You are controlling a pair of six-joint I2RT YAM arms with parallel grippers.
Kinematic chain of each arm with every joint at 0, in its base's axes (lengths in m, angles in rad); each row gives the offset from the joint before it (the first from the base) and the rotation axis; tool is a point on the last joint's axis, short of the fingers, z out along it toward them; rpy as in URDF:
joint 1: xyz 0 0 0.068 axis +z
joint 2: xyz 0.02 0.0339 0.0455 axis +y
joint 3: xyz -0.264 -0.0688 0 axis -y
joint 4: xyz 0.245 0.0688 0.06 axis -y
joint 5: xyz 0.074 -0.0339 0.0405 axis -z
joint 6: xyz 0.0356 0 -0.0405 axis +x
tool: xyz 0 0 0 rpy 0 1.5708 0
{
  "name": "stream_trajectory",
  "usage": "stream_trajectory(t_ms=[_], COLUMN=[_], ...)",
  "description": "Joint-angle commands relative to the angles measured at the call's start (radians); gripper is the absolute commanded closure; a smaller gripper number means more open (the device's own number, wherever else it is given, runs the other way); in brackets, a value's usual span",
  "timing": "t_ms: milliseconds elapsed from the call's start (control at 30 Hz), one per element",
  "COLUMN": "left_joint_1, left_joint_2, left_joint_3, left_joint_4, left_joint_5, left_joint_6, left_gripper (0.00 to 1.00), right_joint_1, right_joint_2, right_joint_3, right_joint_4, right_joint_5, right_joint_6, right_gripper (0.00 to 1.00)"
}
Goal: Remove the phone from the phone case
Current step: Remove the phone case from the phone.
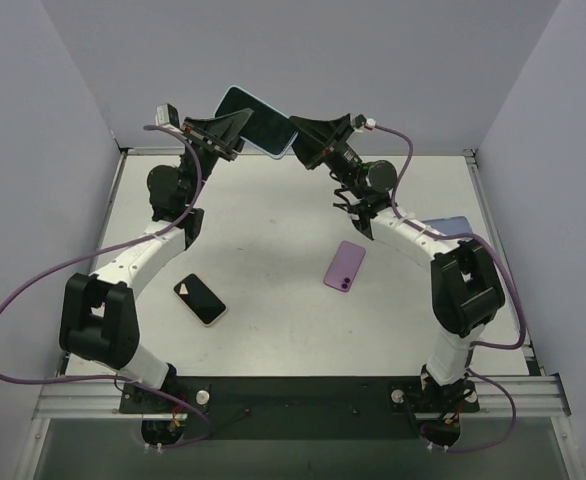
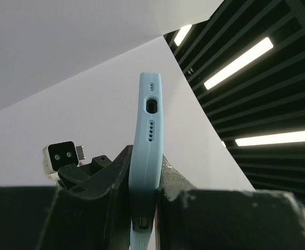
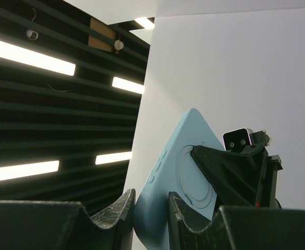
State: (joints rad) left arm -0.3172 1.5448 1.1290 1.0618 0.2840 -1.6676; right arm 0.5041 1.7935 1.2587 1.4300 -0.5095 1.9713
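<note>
A phone [image 1: 253, 116] with a dark screen sits in a light blue case [image 1: 277, 150], held high above the far edge of the table between both arms. My left gripper [image 1: 229, 135] is shut on the case's left side. In the left wrist view the case [image 2: 148, 130] stands edge-on, squeezed between my left gripper's [image 2: 144, 162] fingers, port holes facing the camera. My right gripper [image 1: 309, 140] is shut on the case's right corner. In the right wrist view that corner [image 3: 181, 172] sits between my right gripper's [image 3: 151, 202] fingers, with the case's back and side buttons showing.
A black phone [image 1: 200, 299] lies on the white table at left of centre. A purple phone or case [image 1: 345, 266] lies right of centre. A bluish-purple flat object [image 1: 445, 226] lies behind the right arm. Grey walls enclose the table.
</note>
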Motion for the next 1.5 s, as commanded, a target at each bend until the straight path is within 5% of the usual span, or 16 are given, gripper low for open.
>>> stream_trajectory(t_ms=[0,1467], left_joint_1=[-0.056,-0.056], left_joint_2=[-0.106,-0.242], left_joint_3=[0.124,0.221], left_joint_4=[0.566,0.601], left_joint_5=[0.043,0.035], left_joint_6=[-0.162,-0.164], left_gripper=[1.0,1.0], right_joint_1=[0.054,0.175], right_joint_2=[0.089,0.34], right_joint_3=[0.063,0.462], right_joint_4=[0.236,0.236], right_joint_5=[0.101,0.295], right_joint_6=[0.365,0.396], right_gripper=[1.0,1.0])
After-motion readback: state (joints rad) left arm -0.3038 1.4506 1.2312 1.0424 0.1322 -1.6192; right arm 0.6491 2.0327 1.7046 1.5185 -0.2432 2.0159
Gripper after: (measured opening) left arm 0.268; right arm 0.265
